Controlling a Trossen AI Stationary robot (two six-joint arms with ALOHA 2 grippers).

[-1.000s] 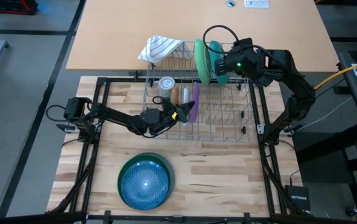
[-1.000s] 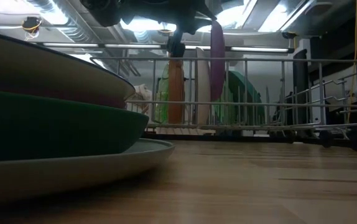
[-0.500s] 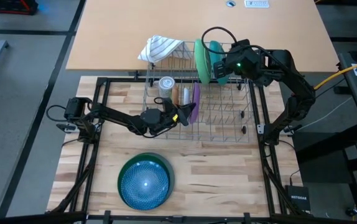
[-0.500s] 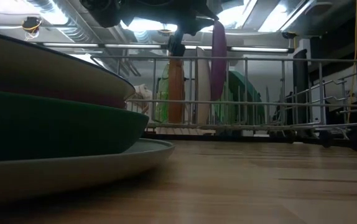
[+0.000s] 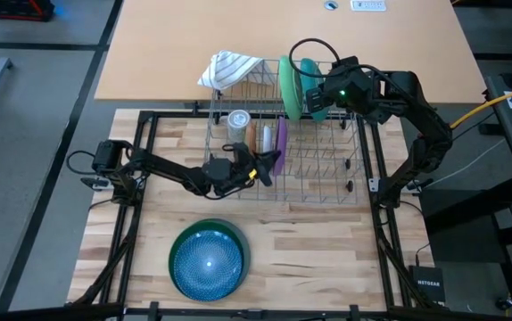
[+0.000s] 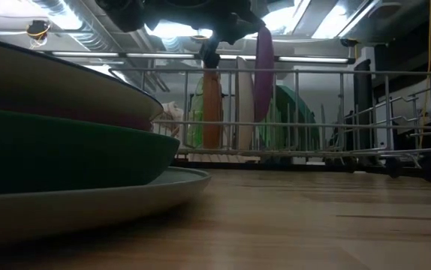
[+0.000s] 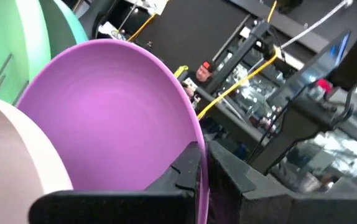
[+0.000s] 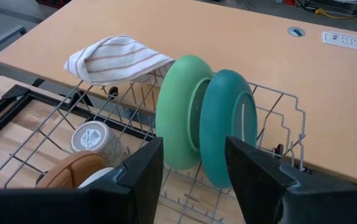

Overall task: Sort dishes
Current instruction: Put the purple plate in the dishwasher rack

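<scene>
Racking is the step in hand, by my reading: the left pincer [image 5: 258, 166] is pinching the rim of a purple plate [image 5: 279, 143] and holds it upright over the wire dish rack [image 5: 327, 183], which sits toward the far edge of the tabletop [image 5: 309, 241]. The plate stands edge-on next to a white plate [image 5: 266, 138] and a tan plate [image 5: 252, 136] already slotted in the rack. Whether its lower edge is down between the tines I cannot tell.

Near the rack's far right corner the right pincer [image 5: 314, 93] hovers with its fingers spread, just beside a light green bowl [image 8: 180, 112] and a teal bowl [image 8: 227, 127] standing together on edge; it grips nothing. A striped cloth [image 5: 229, 68] lies over the rack's far left corner and a glass [image 5: 238, 121] rests inside.

More dishes wait in a stack [image 5: 208, 259] near the tabletop's front edge, blue bowl on top.

Next, I would judge, the purple plate needs lowering into a free slot before the left pincer lets go and fetches from the stack.
</scene>
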